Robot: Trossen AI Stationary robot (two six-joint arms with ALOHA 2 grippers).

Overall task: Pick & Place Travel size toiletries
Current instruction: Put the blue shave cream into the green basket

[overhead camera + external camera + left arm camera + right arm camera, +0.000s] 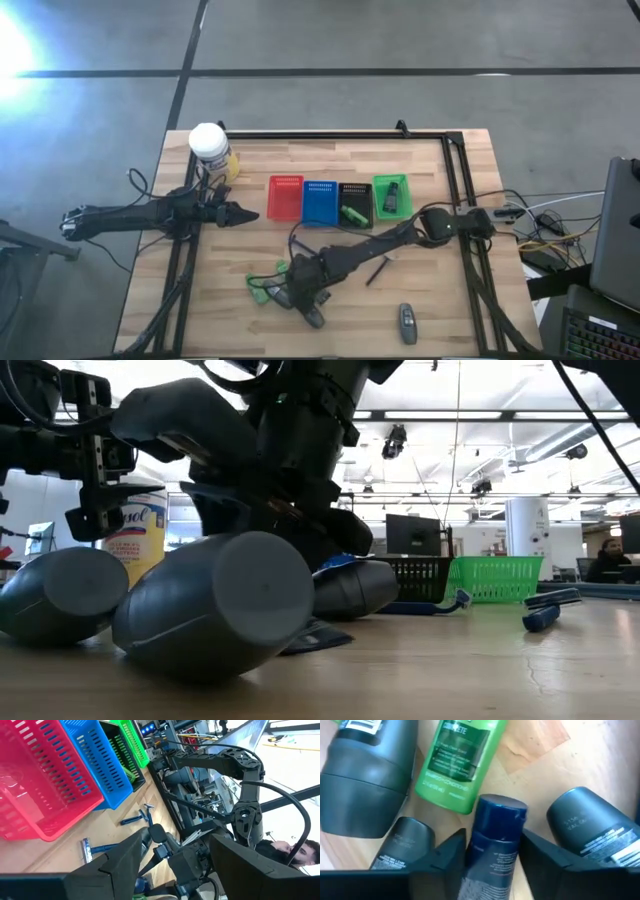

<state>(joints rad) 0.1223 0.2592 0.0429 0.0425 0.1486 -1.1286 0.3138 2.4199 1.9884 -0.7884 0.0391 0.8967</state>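
We've got a dark blue can [492,847] sitting right between the right gripper [492,857] fingers, which press its sides down in the toiletry pile at the near middle of the worktop [450,320]. Around it lie grey oval bottles [367,775] and a green bottle [460,762]. One more grey bottle [406,322] lies alone off to the near right. Further out, the left gripper [245,214] hovers near the red basket [285,198], fingers spread fairly wide, nothing in them.
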